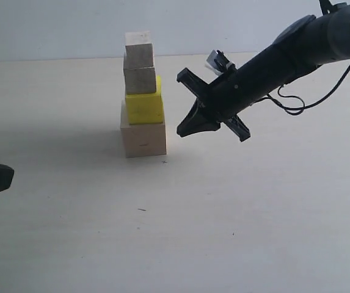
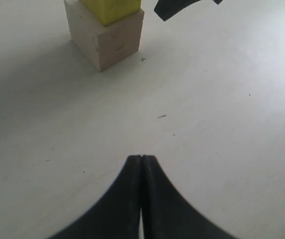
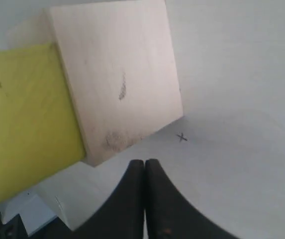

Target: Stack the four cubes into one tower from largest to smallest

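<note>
Tower [image 1: 142, 97] stands on table [image 1: 236, 232] w/ all four cubes on, upper ones offset. My right gripper [image 1: 182, 130], jaws pressed together, hangs just beside base cube [image 1: 144, 139]; I reckon a sideways nudge topples it.

No word, brand or number can be read in any view. The only sign is a small dark cross mark [image 3: 182, 137] drawn on the white worktop [image 3: 241, 99]. In the right wrist view it sits right of centre, just off the lower corner of the pale wood cube [image 3: 117, 79] and not touching it. In the left wrist view the same cross mark [image 2: 142, 59] appears in the upper middle of the frame, close beside that cube's corner. The cube's side carries a few faint dark scuffs that form no letter or figure. In the exterior view a small white tag [image 1: 214, 61] sits on the right arm [image 1: 272, 67], upper right of centre, too blurred to read.
</note>
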`<act>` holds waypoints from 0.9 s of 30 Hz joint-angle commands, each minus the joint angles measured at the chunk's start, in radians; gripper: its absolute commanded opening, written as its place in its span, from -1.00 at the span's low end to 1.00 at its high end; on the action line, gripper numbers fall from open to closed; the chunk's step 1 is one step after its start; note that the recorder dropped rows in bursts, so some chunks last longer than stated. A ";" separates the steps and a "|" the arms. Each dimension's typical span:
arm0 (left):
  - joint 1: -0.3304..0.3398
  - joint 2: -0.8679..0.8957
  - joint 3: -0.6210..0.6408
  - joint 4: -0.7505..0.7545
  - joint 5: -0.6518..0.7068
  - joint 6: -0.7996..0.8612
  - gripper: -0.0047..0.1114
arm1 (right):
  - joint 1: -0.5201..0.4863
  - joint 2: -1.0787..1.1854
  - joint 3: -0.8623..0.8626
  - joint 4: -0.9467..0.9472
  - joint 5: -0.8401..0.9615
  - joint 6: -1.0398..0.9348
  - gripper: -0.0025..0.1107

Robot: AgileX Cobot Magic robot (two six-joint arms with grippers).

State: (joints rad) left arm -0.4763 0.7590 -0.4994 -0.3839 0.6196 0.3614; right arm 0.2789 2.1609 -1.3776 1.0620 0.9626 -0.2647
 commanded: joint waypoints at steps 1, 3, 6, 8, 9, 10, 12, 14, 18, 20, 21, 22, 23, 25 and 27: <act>-0.003 -0.007 -0.001 -0.011 -0.010 -0.002 -0.92 | 0.000 0.003 0.004 0.055 -0.027 -0.031 -0.96; -0.003 -0.007 -0.001 -0.012 -0.010 -0.002 -0.92 | 0.001 0.003 0.004 0.061 -0.029 -0.038 -0.96; -0.003 -0.007 -0.001 -0.012 -0.010 -0.002 -0.92 | 0.012 0.003 0.004 0.064 -0.047 -0.043 -0.96; -0.003 -0.007 -0.001 -0.014 -0.010 -0.002 -0.92 | 0.023 0.003 0.004 0.064 -0.070 -0.043 -0.96; -0.003 -0.007 -0.001 -0.014 -0.010 -0.002 -0.92 | 0.025 0.003 0.004 0.064 -0.077 -0.043 -0.96; -0.003 -0.007 -0.001 -0.014 -0.010 -0.002 -0.92 | 0.030 0.003 0.004 0.066 -0.082 -0.043 -0.96; -0.003 -0.007 -0.001 -0.014 -0.008 -0.002 -0.92 | 0.030 0.003 0.004 0.066 -0.082 -0.043 -0.96; -0.003 -0.007 -0.001 -0.014 -0.008 -0.002 -0.92 | 0.034 0.003 0.004 0.066 -0.082 -0.043 -0.96; -0.003 -0.007 -0.001 -0.014 -0.008 -0.002 -0.92 | 0.039 0.003 0.004 0.066 -0.080 -0.041 -0.96; -0.003 -0.007 -0.001 -0.016 -0.008 -0.002 -0.92 | 0.043 0.003 0.004 0.066 -0.080 -0.041 -0.96; -0.003 -0.007 -0.001 -0.016 -0.008 -0.002 -0.92 | 0.047 0.003 0.004 0.066 -0.080 -0.041 -0.96; -0.003 -0.007 -0.001 -0.016 -0.008 -0.002 -0.92 | 0.047 0.003 0.004 0.066 -0.080 -0.041 -0.96; -0.003 -0.007 -0.001 -0.016 -0.008 -0.002 -0.92 | 0.047 0.003 0.004 0.066 -0.080 -0.041 -0.96; -0.003 -0.007 -0.001 -0.016 -0.008 -0.002 -0.92 | 0.047 0.003 0.004 0.066 -0.078 -0.041 -0.96; -0.003 -0.007 -0.001 -0.016 -0.008 -0.002 -0.92 | 0.047 0.003 0.004 0.066 -0.074 -0.041 -0.96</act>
State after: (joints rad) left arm -0.4763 0.7590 -0.4994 -0.3901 0.6196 0.3614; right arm 0.3243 2.1680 -1.3776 1.1242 0.8880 -0.2954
